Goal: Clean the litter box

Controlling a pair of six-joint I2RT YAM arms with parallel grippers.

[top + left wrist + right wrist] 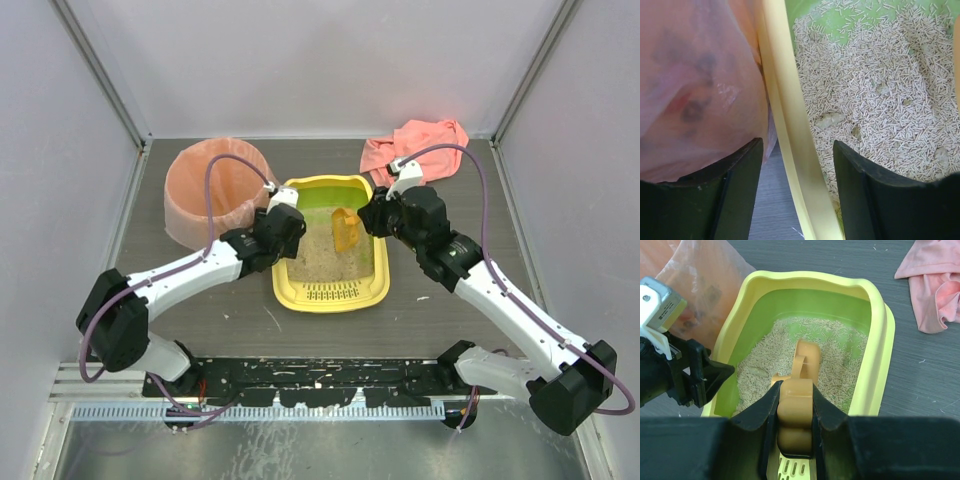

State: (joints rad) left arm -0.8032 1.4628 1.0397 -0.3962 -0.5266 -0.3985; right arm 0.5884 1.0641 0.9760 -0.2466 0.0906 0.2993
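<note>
The yellow litter box with green inner walls sits mid-table, its slotted grate at the near end and sandy litter inside. My left gripper is open and its jaws straddle the box's left rim without touching it; one finger is outside, the other over the litter. My right gripper is shut on the handle of the orange scoop, whose head is held in the air above the litter. A few pale clumps lie in the litter.
The round pink-bagged bin stands just left of the box, touching my left gripper's side. A pink cloth lies crumpled at the back right. Grey walls enclose the table on three sides.
</note>
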